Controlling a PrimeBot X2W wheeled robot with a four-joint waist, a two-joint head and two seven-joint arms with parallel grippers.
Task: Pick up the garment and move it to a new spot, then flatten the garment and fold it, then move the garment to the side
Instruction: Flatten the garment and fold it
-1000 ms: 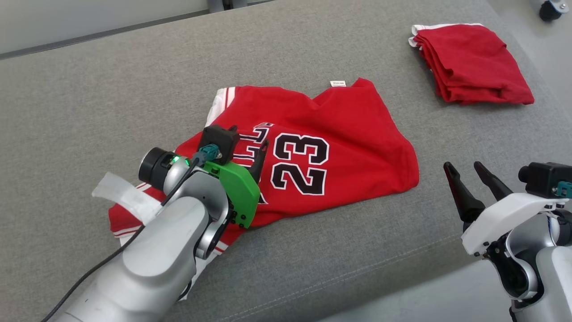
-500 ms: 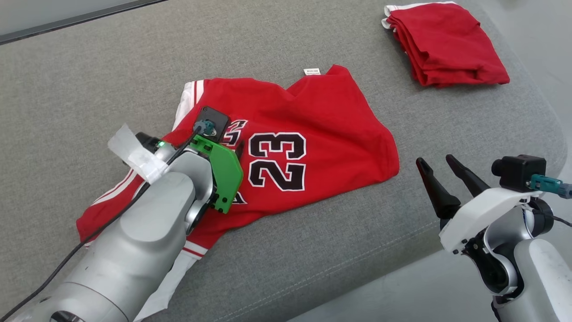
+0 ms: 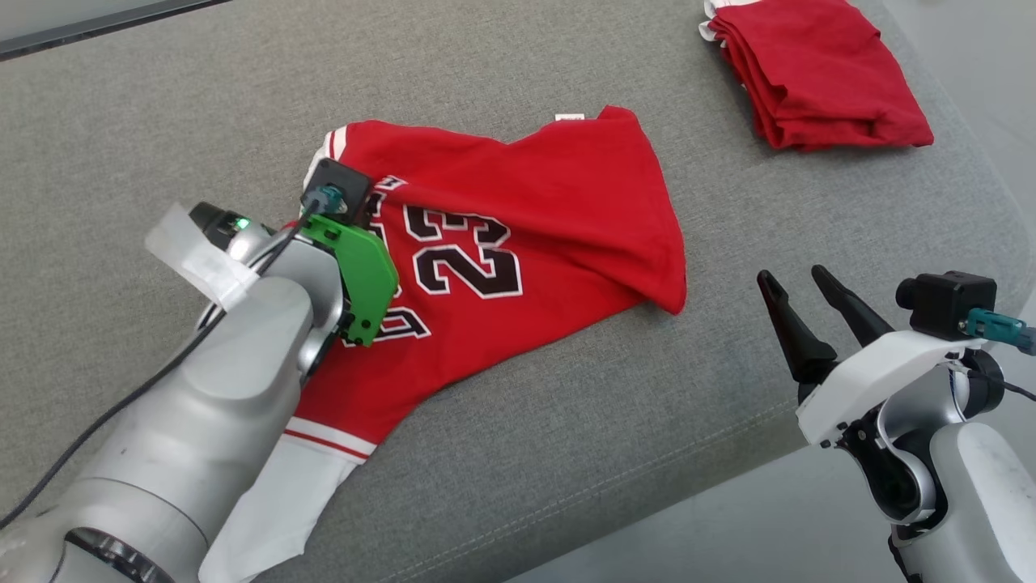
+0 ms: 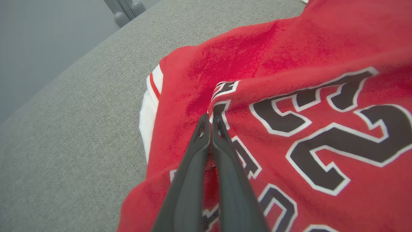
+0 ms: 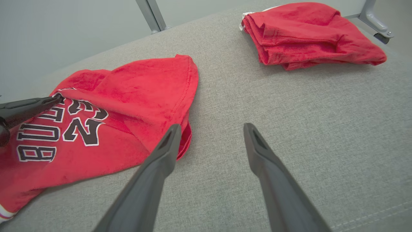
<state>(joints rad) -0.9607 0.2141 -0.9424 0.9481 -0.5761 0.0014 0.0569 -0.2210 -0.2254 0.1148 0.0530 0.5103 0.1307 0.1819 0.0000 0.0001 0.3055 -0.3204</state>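
While your left gripper (image 4: 210, 117) pinches a raised fold of the red jersey (image 3: 550, 210), its two dark fingers pressed together on the cloth just beside the black lettering, the garment lies crumpled across the middle of the grey cushion (image 3: 566, 437) before the robot. You can see the fabric drawn up into a ridge at the fingertips. The number 23 (image 3: 461, 259) sits tilted on the chest, and a white-trimmed sleeve (image 3: 283, 494) trails toward the cushion's near edge under the left forearm. Your right gripper (image 3: 793, 277) hovers at the lower right of the head view, its fingers spread apart and holding nothing, over the cushion near its front edge and clear of the jersey's nearest hem. A folded red garment (image 3: 817, 73) sits well apart at the far right corner of the cushion. From the right wrist, the jersey's hem lies just left of the parted fingers, with bare grey fabric between them.
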